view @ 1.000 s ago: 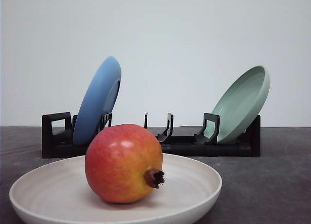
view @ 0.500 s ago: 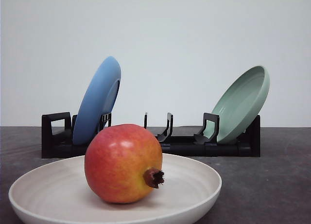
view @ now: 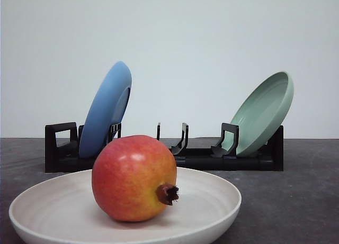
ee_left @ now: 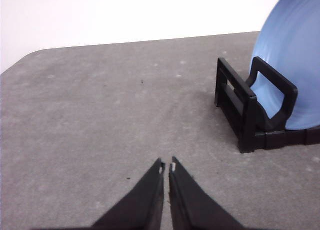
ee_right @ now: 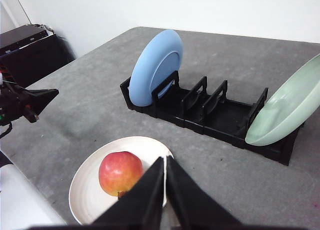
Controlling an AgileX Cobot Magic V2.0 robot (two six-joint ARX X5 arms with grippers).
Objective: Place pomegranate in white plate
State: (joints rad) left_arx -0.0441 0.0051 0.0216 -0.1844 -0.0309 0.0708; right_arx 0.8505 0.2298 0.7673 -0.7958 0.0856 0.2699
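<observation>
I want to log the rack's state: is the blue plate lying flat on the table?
No, the blue plate stands on edge, leaning in the left end of the black rack, behind the pomegranate.

The front camera sits low, almost at table height, close behind the white plate (view: 212, 212), looking level across it to the rack (view: 201, 158) and bare wall. The left wrist camera looks down over its closed fingertips at grey table (ee_left: 100, 120), near the rack's end with the blue plate (ee_left: 295, 65). The right wrist camera is high and farther back, looking down over the whole rack. All three views share that blue plate.
</observation>
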